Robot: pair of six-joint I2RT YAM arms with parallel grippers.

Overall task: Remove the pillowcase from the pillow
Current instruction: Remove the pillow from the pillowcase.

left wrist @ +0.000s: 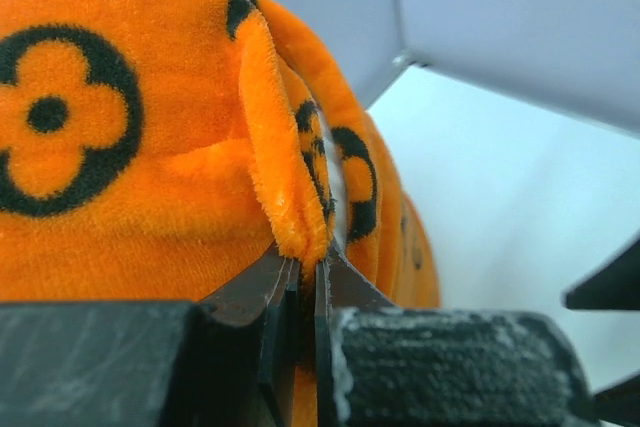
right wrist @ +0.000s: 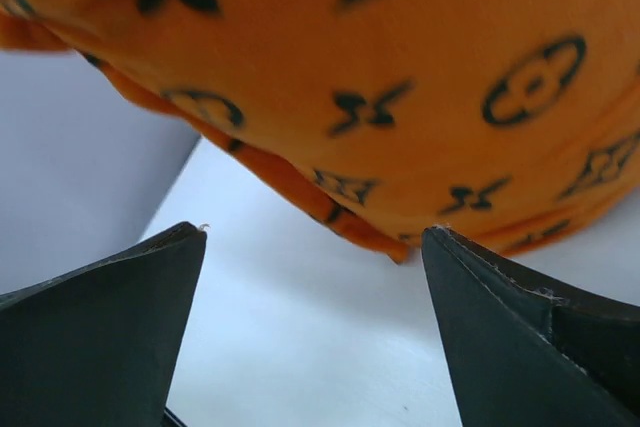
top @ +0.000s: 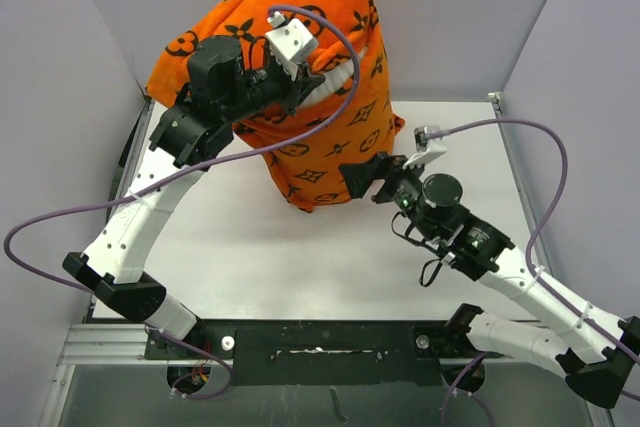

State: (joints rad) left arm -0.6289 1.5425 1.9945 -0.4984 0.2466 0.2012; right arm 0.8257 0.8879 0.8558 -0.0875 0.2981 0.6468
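The left fingers point(left wrist: 255, 292) are clenched on a raised fold of the orange pillowcase point(left wrist: 150, 177), which bulks just ahead of and above their tips. A strip of white pillow point(top: 342, 72) shows beside them. The right fingers point(right wrist: 110, 317) are spread wide and released. The pillowcase hangs just beyond their tips, over the worktop point(right wrist: 300, 347).

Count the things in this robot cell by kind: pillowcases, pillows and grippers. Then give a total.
pillowcase: 1
pillow: 1, only a white strip showing
grippers: 2, the left gripper and the right gripper
Total: 4
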